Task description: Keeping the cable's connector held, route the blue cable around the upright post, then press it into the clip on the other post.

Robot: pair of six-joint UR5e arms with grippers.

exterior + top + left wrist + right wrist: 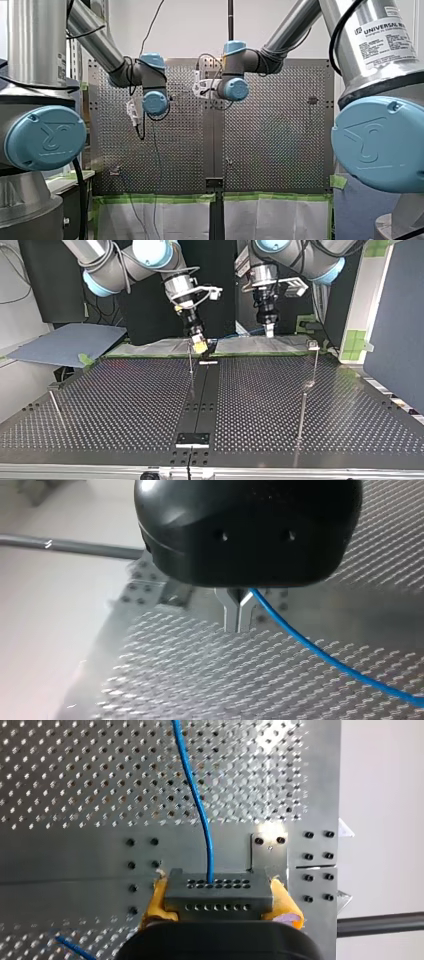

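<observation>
- Nearest, clip post (303, 405): a slack blue cable (310, 645) could miss the clip (313, 345).
- Behind it, upright post (191, 367): thin; cable might ride over.
- Far edge of desk (125, 405): right pincer (220, 901) gripped connector (217, 890), left pincer (238, 620) pinched cable; a hard tug could strip either.

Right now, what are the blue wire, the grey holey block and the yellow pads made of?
The thin blue cable looks like smooth plastic sheathing: it bends in a soft curve. The grey rectangular connector block seems matte moulded plastic, with neat rows of holes. The yellow pads clamping it are probably soft rubber or foam; their edges look ragged.
</observation>
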